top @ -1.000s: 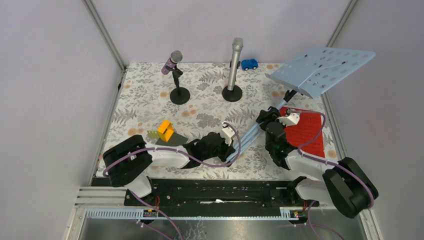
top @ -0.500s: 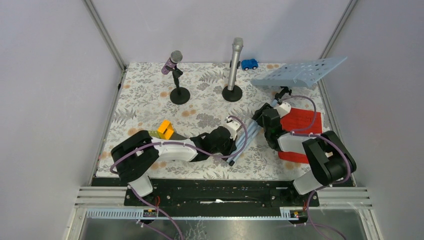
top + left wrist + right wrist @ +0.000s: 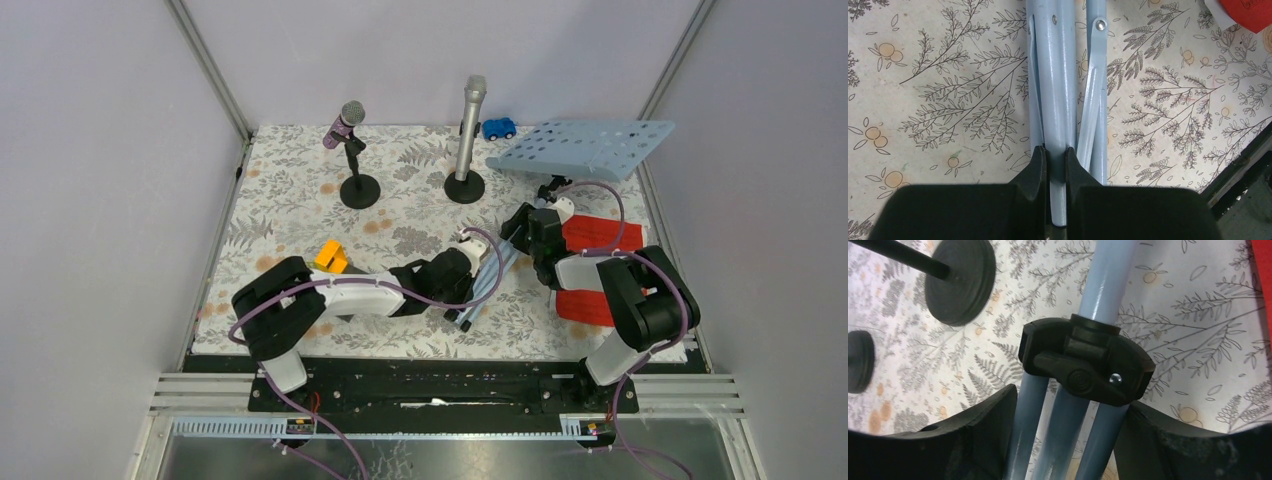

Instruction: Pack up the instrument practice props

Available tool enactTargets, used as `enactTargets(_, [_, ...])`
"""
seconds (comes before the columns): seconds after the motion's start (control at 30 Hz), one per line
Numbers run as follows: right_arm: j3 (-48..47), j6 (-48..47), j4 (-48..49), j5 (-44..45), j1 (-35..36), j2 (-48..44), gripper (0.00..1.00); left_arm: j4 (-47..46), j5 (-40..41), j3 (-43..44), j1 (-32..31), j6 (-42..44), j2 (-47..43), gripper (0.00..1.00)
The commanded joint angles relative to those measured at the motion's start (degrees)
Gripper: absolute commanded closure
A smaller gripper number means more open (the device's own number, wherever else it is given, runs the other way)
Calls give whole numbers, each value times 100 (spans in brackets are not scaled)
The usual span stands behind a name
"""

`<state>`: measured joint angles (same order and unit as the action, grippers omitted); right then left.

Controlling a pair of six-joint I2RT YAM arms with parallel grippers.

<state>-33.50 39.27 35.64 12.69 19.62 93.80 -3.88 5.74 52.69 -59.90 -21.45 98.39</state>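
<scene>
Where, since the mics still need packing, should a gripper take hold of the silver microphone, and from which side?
Probably mid-body on the silver microphone, above its round black mount. It stands nearly upright, so level jaws could close across the straight shaft. Come from the near-left: the blue toy car sits behind it on the right, and the pale-blue tray overhangs that side.

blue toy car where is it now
In the top view the small blue toy car sits at the far edge, just right of the silver microphone, left of the pale-blue perforated holder.
</scene>
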Motion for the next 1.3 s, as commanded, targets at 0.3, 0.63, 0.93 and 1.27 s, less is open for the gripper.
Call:
enactTargets(0.3, [-395, -1331, -2774, -1119, -149, -1254, 0, -337, 296, 280, 294, 384, 500, 61])
enactTargets(0.63, [-523, -1034, -4471, -676, -164, -2441, 0, 51, 405, 306, 333, 223, -36, 11])
enactTargets(0.93, [-695, -1515, -5550, -679, -169, -4060, 0, 165, 839, -263, 382, 190, -2032, 9])
enactTargets(1.27, [-750, -1465, -5569, -1043, -171, -4891, 0, 2044, 2413, -879, 400, -830, -4715, 1])
